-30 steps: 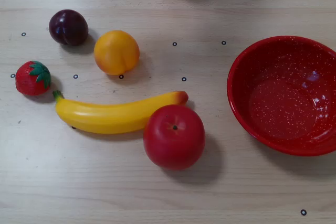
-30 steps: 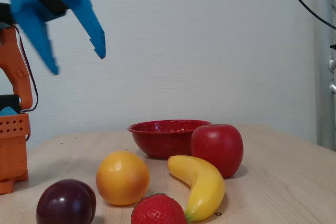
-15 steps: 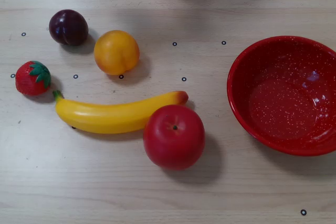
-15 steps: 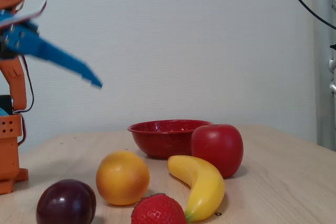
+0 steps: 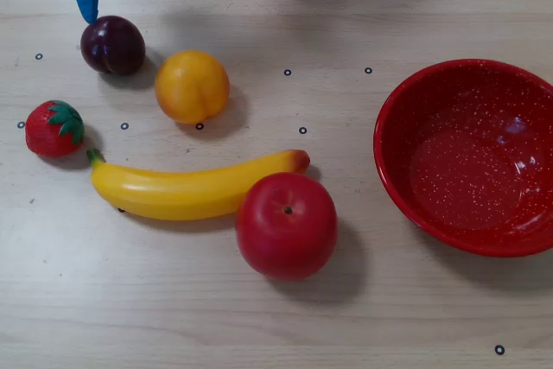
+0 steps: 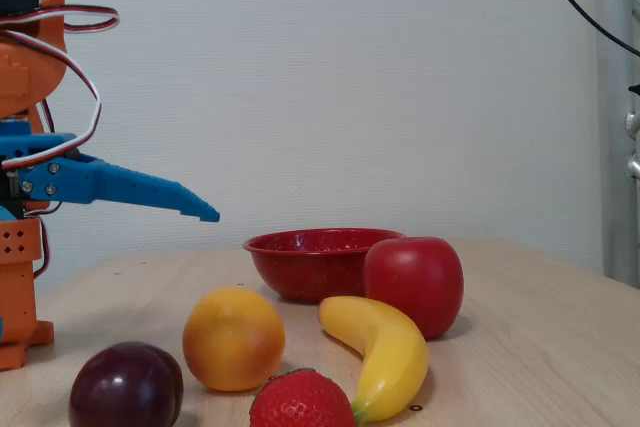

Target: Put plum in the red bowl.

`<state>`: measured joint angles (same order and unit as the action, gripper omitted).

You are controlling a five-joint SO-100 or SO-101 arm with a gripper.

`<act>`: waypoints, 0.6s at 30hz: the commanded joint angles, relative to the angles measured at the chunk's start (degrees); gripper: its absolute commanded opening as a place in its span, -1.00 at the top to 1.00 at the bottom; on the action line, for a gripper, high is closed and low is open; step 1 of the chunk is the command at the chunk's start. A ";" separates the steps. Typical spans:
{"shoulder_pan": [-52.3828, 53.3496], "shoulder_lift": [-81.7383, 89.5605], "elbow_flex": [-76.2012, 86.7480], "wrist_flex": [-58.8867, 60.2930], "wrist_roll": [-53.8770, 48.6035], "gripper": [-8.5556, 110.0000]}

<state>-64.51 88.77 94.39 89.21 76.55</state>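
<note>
Well — plum [image 5: 112, 45]: small, round, glossy dark maroon — beside orange [image 5: 192, 85].

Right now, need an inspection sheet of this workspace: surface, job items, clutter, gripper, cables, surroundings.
Surface: pale wood-grain table with small black ring marks.
Job's things: plum resting on the table beside the orange; red bowl empty, at the overhead view's right edge.
Clutter: orange, strawberry, banana touching the apple.
Gripper: blue gripper raised above the table, holding nothing; jaw opening cannot be told.
Cables: red and white wires on the arm; black cable along the wall.
Surroundings: plain white wall.
</note>
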 commanded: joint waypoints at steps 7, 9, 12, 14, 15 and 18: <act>-2.64 -1.76 -0.09 -8.53 3.43 -0.43; -2.64 -2.55 0.79 -10.63 3.78 -0.43; -2.64 -4.22 0.88 -12.39 4.04 -0.43; -2.64 -5.27 0.79 -13.27 4.31 -0.43; -2.64 -5.80 0.79 -13.71 4.31 -0.43; -2.37 -6.77 0.79 -14.77 4.04 -0.43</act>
<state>-64.51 79.80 97.56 75.41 79.19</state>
